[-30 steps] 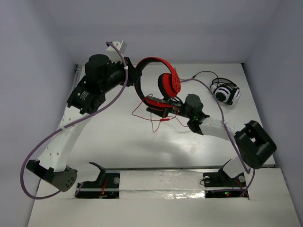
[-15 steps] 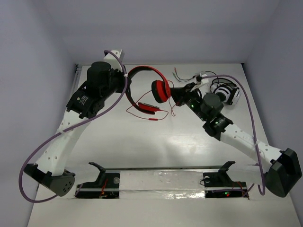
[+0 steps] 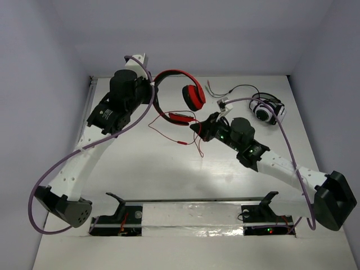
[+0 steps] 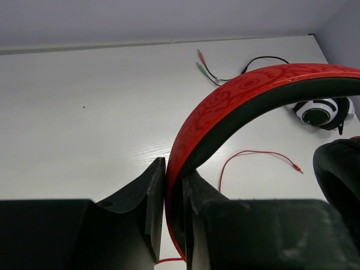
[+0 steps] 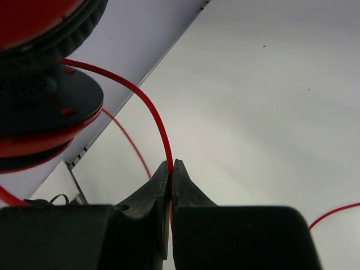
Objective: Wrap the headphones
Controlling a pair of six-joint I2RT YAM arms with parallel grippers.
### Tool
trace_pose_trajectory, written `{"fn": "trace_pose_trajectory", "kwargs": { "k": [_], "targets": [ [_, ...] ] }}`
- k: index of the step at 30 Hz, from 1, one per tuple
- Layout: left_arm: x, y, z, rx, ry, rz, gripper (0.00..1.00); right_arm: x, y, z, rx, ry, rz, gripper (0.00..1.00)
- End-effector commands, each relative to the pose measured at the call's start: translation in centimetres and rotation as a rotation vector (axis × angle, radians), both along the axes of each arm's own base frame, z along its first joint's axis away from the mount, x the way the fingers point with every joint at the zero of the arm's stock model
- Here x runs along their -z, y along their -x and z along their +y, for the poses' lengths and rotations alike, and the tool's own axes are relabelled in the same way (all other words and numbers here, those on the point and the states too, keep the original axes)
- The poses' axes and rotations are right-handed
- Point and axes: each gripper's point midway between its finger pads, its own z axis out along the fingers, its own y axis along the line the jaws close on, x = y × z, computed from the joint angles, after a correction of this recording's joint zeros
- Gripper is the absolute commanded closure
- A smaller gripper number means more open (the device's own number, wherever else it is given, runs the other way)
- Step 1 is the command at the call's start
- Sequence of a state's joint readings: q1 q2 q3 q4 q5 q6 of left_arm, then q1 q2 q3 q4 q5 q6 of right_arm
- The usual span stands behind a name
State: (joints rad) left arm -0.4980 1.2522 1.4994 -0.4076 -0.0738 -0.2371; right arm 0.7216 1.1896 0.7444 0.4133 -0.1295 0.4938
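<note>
- Right now the headphones [image 3: 179, 93] are at the far middle of the bench [image 3: 140, 169]. They are red, and the headband [image 4: 236, 95] is patterned red on its outer face and black on its inner face.
- Both round red ear cups [image 3: 194, 97] show from overhead: one turns its face to the camera, and the lower cup [image 3: 180, 117] appears edge-on just nearer to me.
- A thin red cable [image 3: 169, 130] trails in loose loops over the bench in front of the cups. Its plug [image 4: 295, 167] lies on the white surface.
- My left fingers [image 4: 174, 180] are clamped on the headband near its middle, one finger on each face of the band. From them the band arcs up and away to the right.
- My left arm [image 3: 84, 152] rises from the near-left corner along the left side of the bench, with the wrist turned in toward the middle.
- My right fingers [image 5: 171, 169] are pinched tight on the cable. The strand curves up from the tips toward a black-padded cup at the upper left of that wrist view.
- My right arm [image 3: 281, 166] stretches low and diagonally from the near-right corner toward the centre, ending just beside the lower cup.
- White-and-black headphones [image 3: 267, 109] with a black cable lie at the far right, well apart from the red pair.
</note>
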Motion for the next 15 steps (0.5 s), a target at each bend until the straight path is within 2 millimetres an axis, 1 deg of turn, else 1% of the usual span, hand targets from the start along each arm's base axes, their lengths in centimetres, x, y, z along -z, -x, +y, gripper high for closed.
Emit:
{"fn": "trace_pose_trajectory", "kwargs": {
  "k": [1, 2, 3, 5, 6, 7, 8, 9, 10, 11, 12, 13, 15],
  "targets": [
    [-4.4, -0.9, 0.2, -0.048, 0.073, -0.121, 1.0, -2.2, 1.2, 0.0, -0.031, -0.046, -0.049, 1.0],
    [-4.2, -1.1, 0.5, -0.066, 0.054, -0.119, 1.0, -1.9, 1.4, -0.3, -0.026, -0.039, -0.048, 1.0],
    [-4.1, -1.2, 0.9, -0.077, 0.036, -0.12, 1.0, -2.9, 1.6, -0.9, -0.005, -0.054, -0.067, 1.0],
    [-3.3, -1.2, 1.0, -0.072, -0.001, -0.103, 1.0, -3.1, 2.0, -1.7, 0.014, -0.046, -0.072, 1.0],
    [-2.8, -1.2, 1.0, -0.065, -0.02, -0.089, 1.0, -3.1, 1.9, -2.3, 0.043, -0.047, -0.075, 1.0],
    [-2.1, -1.1, 1.0, -0.055, -0.049, -0.072, 1.0, -4.0, 2.2, -3.1, 0.061, -0.055, -0.089, 1.0],
    [-1.1, -1.1, 0.8, -0.037, -0.068, -0.054, 1.0, -4.3, 2.2, -3.5, 0.074, -0.046, -0.102, 1.0],
    [-0.6, -1.0, 0.5, -0.016, -0.077, -0.046, 1.0, -4.8, 2.2, -3.9, 0.09, -0.044, -0.112, 1.0],
    [0.0, -0.9, 0.3, 0.001, -0.082, -0.03, 1.0, -5.4, 2.4, -4.1, 0.091, -0.038, -0.117, 1.0],
    [0.9, -0.9, 0.6, -0.017, -0.102, -0.013, 1.0, -6.3, 3.0, -4.3, 0.075, -0.045, -0.138, 1.0],
    [1.3, -0.9, 0.6, -0.017, -0.105, -0.005, 1.0, -6.8, 3.4, -4.3, 0.062, -0.05, -0.143, 1.0],
    [1.3, -1.3, 1.3, -0.057, -0.113, -0.013, 1.0, -7.0, 3.7, -4.2, 0.046, -0.047, -0.141, 1.0],
    [1.3, -1.7, 1.7, -0.088, -0.125, -0.014, 1.0, -7.2, 4.6, -3.8, -0.006, -0.063, -0.132, 1.0]
  ]
}}
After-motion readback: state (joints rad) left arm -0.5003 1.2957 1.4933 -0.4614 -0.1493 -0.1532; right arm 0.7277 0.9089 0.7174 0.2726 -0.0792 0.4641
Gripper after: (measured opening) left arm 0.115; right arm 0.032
